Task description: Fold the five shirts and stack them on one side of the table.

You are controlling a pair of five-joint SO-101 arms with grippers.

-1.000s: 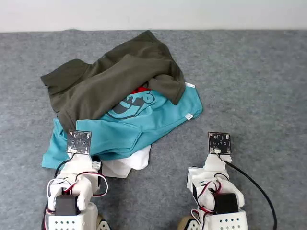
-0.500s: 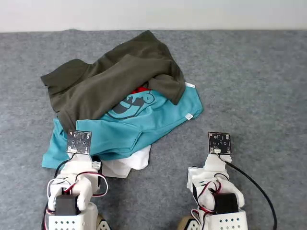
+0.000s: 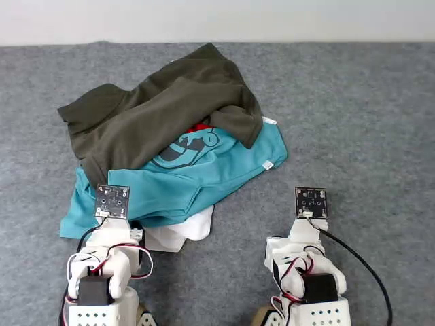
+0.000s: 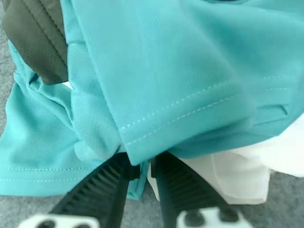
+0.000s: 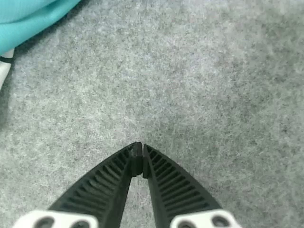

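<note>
Two pincers: left pincer (image 4: pixel 140 165) tips under teal shirt (image 4: pixel 180 71) hem, grip unclear; right pincer (image 5: pixel 141 159) closed, off shirt.

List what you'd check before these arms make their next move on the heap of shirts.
1. All five shirts in sight: cannot tell. An olive shirt, a teal shirt, a white shirt and a scrap of red shirt show.
2. Any shirt folded: not ok. All lie crumpled in one heap.
3. Top shirt reachable: ok. The olive one lies uppermost, uncovered.
4. Room to fold: ok. Bare table lies beside the heap.
5. Right gripper free: ok. It is shut over bare table, holding nothing.
6. Left gripper free of cloth: cannot tell. The teal hem drapes over its front.
</note>
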